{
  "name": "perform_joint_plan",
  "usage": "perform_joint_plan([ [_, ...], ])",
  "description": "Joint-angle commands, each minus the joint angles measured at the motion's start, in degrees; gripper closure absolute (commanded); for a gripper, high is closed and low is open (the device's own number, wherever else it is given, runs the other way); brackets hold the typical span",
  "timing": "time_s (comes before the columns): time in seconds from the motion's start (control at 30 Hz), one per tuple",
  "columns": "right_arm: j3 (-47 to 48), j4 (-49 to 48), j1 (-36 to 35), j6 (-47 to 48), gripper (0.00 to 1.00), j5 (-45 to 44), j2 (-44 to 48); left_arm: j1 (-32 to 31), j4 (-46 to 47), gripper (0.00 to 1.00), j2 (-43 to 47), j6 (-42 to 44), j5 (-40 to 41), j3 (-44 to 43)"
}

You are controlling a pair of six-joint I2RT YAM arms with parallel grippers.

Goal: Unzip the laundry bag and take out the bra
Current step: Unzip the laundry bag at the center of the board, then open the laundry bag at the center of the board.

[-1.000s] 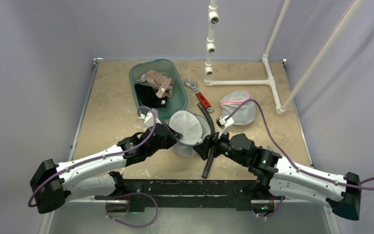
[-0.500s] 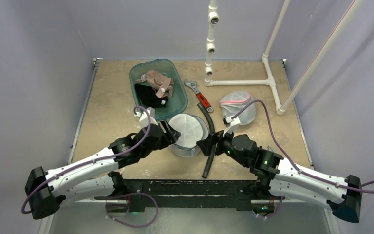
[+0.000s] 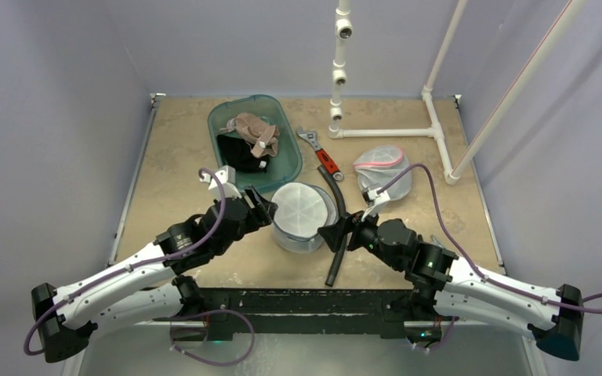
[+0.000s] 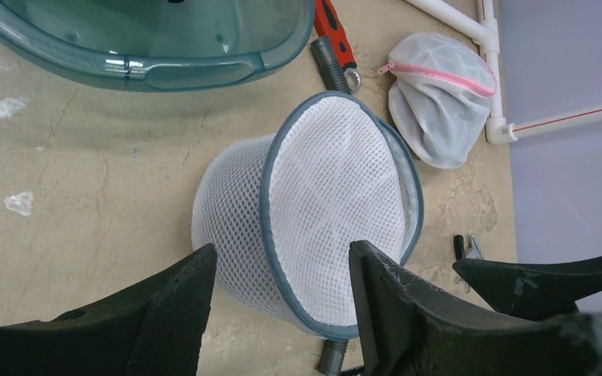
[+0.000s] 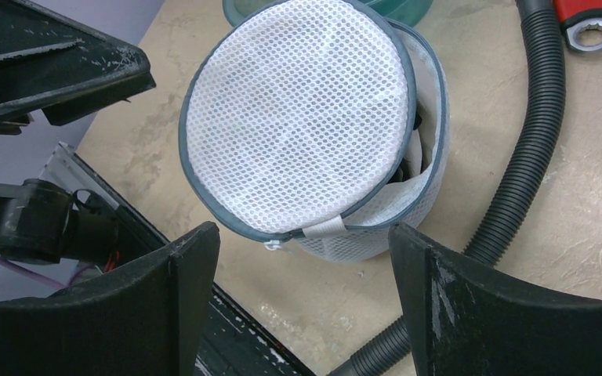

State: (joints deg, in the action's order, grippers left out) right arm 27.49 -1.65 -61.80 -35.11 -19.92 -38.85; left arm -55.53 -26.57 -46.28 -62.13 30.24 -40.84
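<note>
Left tool [image 3: 264,205] now open, clear of the laundry bag [image 3: 302,210] and farther left; bag lower on the table [image 3: 172,172].

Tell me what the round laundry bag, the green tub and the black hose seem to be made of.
Laundry bag: white woven mesh, probably synthetic, matte, with open holes and grey-blue fabric piping. Tub: translucent teal plastic, glossy, with moulded rim and reflections. Hose: black ribbed plastic or rubber, hard to tell which; ridges show along its length.

Round white-mesh laundry bag [image 3: 302,219] with grey-blue piping, standing on its base near the middle of the tabletop's near edge. Flat lid [image 5: 298,117] tilted, zip undone along one side; something dark glimpsed through the gap, too hidden to identify.
</note>
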Motion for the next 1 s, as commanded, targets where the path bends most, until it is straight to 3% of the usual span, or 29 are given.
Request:
perform_joint_plan([
  [0.0,-1.4,-1.5,0.2,-1.1,0.19,0.4,2.2,0.2,2.4,0.4,-2.1,7.3,1.6,-4.3],
  [0.2,-1.3,0.3,0.3,-0.8,0.2,1.7,4.3,0.5,3.0,0.45,-8.6,8.7,1.0,-5.8],
  [0.6,-1.7,1.1,0.3,-0.8,0.21,2.1,5.6,2.5,5.3,0.61,-10.3,8.8,-2.5,-4.0],
  [0.87,-1.3,1.1,0.2,-0.5,0.21,2.1,5.4,4.2,4.9,0.54,-11.0,7.5,-4.0,-2.6],
  [0.97,-1.3,1.0,0.2,-0.5,0.21,2.1,5.0,4.7,6.1,0.56,-10.5,7.4,-5.3,-1.5],
])
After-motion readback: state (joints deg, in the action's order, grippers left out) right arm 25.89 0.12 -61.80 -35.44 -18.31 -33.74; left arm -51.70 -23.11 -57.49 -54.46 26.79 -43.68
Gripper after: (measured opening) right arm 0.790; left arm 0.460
